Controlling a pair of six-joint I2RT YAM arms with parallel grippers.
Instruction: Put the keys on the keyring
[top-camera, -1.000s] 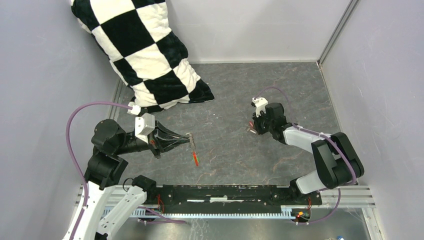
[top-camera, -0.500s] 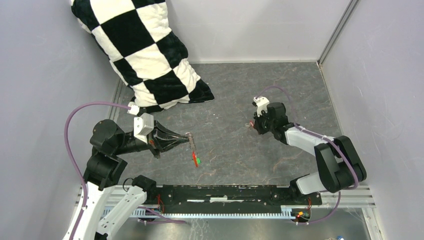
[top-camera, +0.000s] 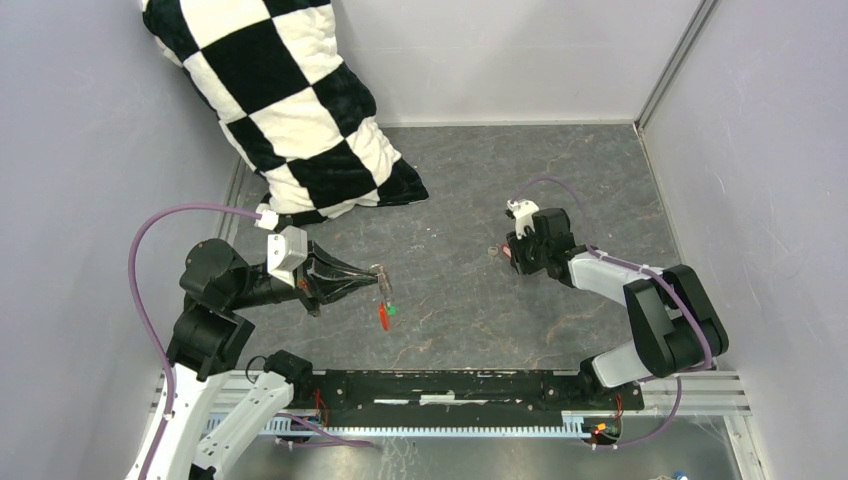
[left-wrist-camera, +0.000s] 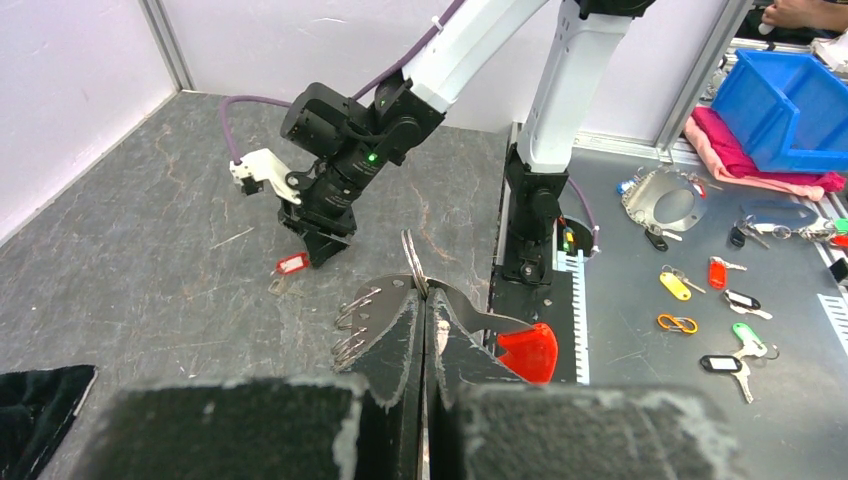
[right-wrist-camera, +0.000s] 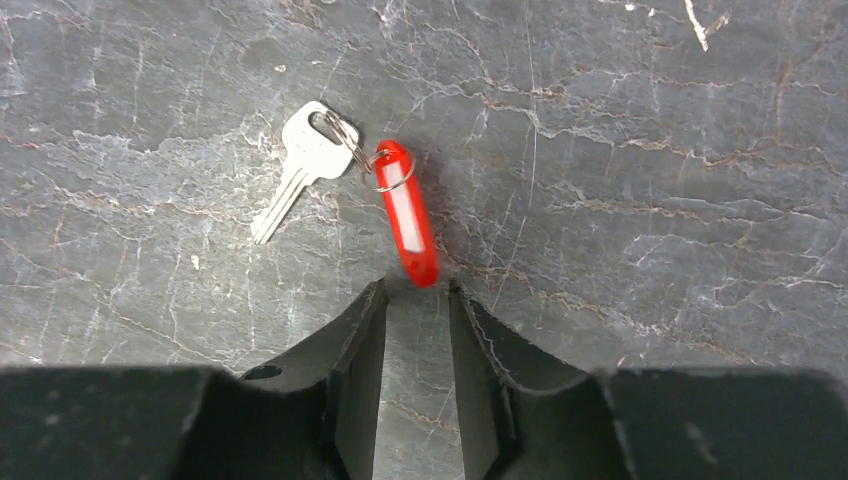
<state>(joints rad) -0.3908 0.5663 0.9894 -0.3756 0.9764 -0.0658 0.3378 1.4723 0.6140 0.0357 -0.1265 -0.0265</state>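
- Keyring (left-wrist-camera: 411, 262) sits pinched edge-on between the closed fingers of the left tool (left-wrist-camera: 424, 300). Its thin silver loop pokes up past the fingertips, and more metal loops bunch against the left-hand finger (left-wrist-camera: 385, 335).
- Red oval tag (left-wrist-camera: 528, 352) hangs off the ring to the right of those fingers. From the top camera it dangles off the tool's tip with the green tag (top-camera: 392, 309) just beside it.
- Right tool (right-wrist-camera: 415, 292) slants down at the worktop (right-wrist-camera: 650, 150). Its fingers are set to a narrow gap with nothing clamped.
- Short red tag (right-wrist-camera: 408, 222) lies flat on the worktop with its near end right at the mouth of that gap. Cannot tell whether the fingertips touch it.
- Small split ring (right-wrist-camera: 393, 172) joins the far end of the short red tag to the silver key (right-wrist-camera: 298, 170).
- The silver key lies flat just beside the tag, on the left finger's side, blade angled away from the tag.
- The two tools are well apart: keyring on the left side, key on the right.
- Black-and-white chequered cushion (top-camera: 290, 110) leans in the far left corner.
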